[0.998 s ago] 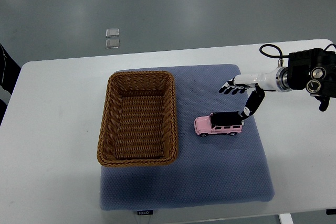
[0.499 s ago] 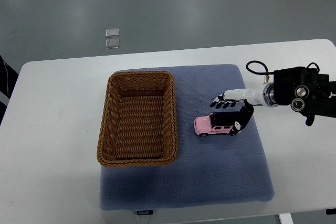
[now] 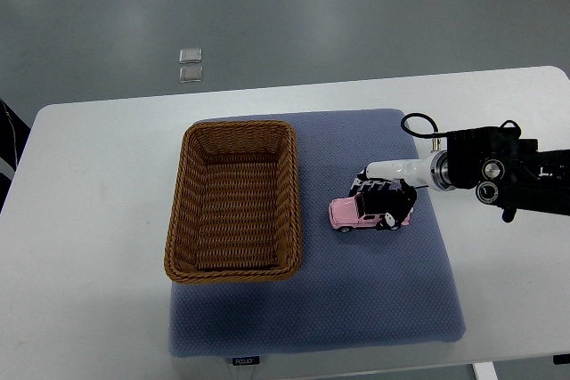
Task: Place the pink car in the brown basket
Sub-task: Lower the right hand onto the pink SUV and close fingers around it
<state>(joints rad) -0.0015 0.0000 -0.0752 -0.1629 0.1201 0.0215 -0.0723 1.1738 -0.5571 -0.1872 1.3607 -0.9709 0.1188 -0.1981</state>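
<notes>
The pink toy car point(image 3: 356, 212) with a black roof stands on the blue mat point(image 3: 374, 300), right of the brown wicker basket point(image 3: 233, 199). My right hand point(image 3: 386, 198) comes in from the right edge and is down over the car's rear half, with its black fingers curled around the roof and sides. The car still rests on the mat. The basket is empty. The left arm is out of view.
The mat lies on a white table point(image 3: 89, 220). Two small clear squares point(image 3: 190, 65) lie on the grey floor beyond the table. A dark object point(image 3: 7, 135) shows at the left edge.
My right hand has moved left and down from above the car's rear onto the car, and its fingers have closed around it. The car has not moved.
</notes>
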